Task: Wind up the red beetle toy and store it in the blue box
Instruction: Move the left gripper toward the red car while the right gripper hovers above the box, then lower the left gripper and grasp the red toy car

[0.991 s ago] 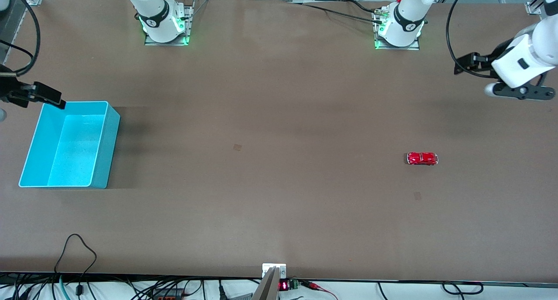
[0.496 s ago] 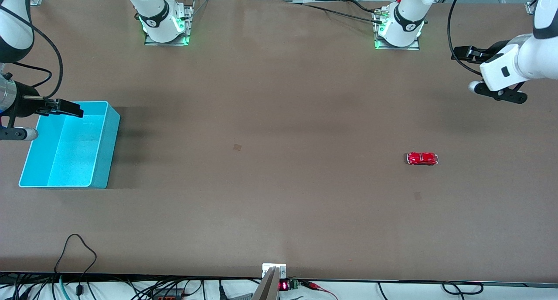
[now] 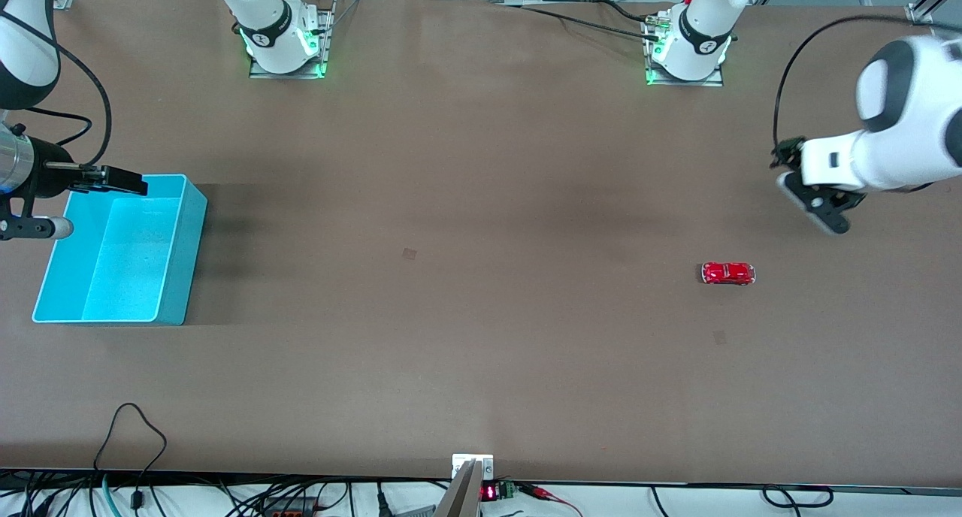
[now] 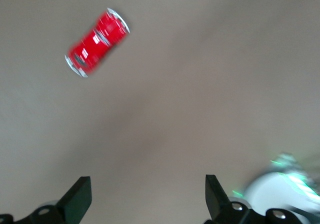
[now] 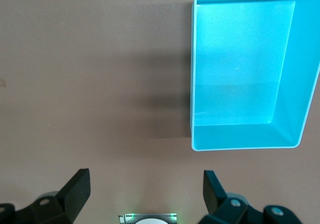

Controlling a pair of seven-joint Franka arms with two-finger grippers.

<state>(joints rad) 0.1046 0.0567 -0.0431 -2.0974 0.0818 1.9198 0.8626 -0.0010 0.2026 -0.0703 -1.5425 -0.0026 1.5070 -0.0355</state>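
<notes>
Hovering over bare table toward its own end, my left gripper point(image 3: 815, 201) hangs with fingers spread wide and nothing between them, the beetle point(image 3: 728, 273) lying a little way off, nearer the front camera and apart from everything else. In the left wrist view the beetle point(image 4: 97, 43) sits slantwise to the open fingers point(image 4: 79, 200), so I judge the wrist needs a turn before it can close squarely across the body. The toy looks tiny, light and rigid, with a glossy rounded shell that I expect to be slippery; it stands on its wheels and will probably roll if nudged from either end. My best hold, I think, is across the two flat flanks at mid-body, low enough to miss the curved roof and closing gently. At the right arm's end of the table, my right gripper point(image 3: 105, 180) waits over the rim of the box point(image 3: 192, 254), its fingers point(image 5: 76, 189) also wide apart and holding nothing. The box point(image 5: 300, 109) stands upright, open and empty, well apart from the beetle. Nothing lies on the table point(image 3: 466, 201) between the two, so I see no obstacle to the carry; cables trail only along the table's edges.
</notes>
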